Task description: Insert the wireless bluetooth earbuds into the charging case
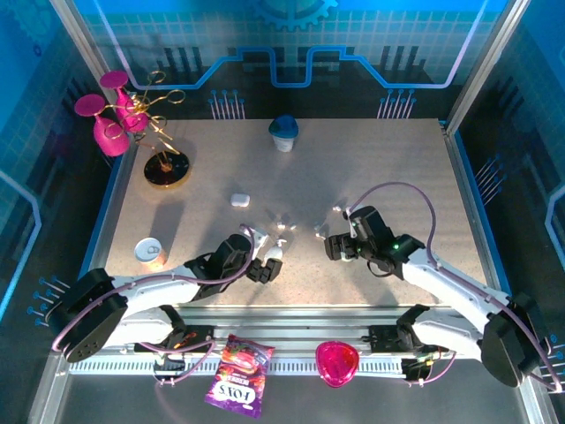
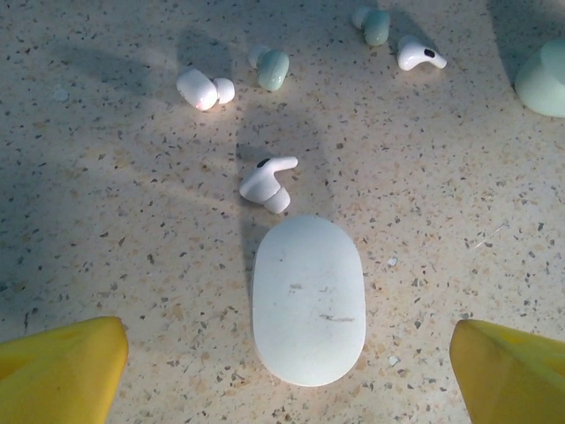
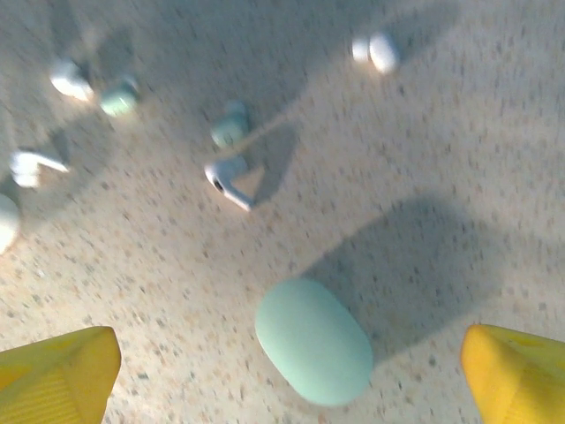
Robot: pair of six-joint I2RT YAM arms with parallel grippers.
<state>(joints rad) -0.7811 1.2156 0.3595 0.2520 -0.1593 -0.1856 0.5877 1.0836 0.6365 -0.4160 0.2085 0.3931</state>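
The left claw (image 2: 287, 375) is hanging wide open low over the table (image 1: 397, 177). Its two yellow fingertips (image 2: 62, 371) are standing well clear on either side of a white case (image 2: 309, 300). That case is lying flat and untouched on the surface, a little nearer the near edge than the middle. The right claw (image 3: 287, 375) is gaping open too — its yellow tips are flanking a mint case (image 3: 313, 340) without touching it, just right of the middle of the surface.

The earbuds (image 2: 267, 181) are lying loose on the bare surface, scattered around the middle of the table just beyond the two cases. One stemmed white bud is resting just past the far end of the white case, very close to it. Farther out, in the left wrist view, a stubby white bud (image 2: 205, 88) and a mint bud (image 2: 273, 68) are sitting side by side. Another mint bud (image 2: 375, 25) is lying beside a second stemmed white bud (image 2: 419, 55).

A smaller white case (image 1: 238, 200) is sitting left of the middle, and a blue and white cup (image 1: 283, 132) is standing at the far edge. A gold stand (image 1: 166, 168) with pink glasses is occupying the far left corner — a round tin (image 1: 148, 250) is lying by the left edge.
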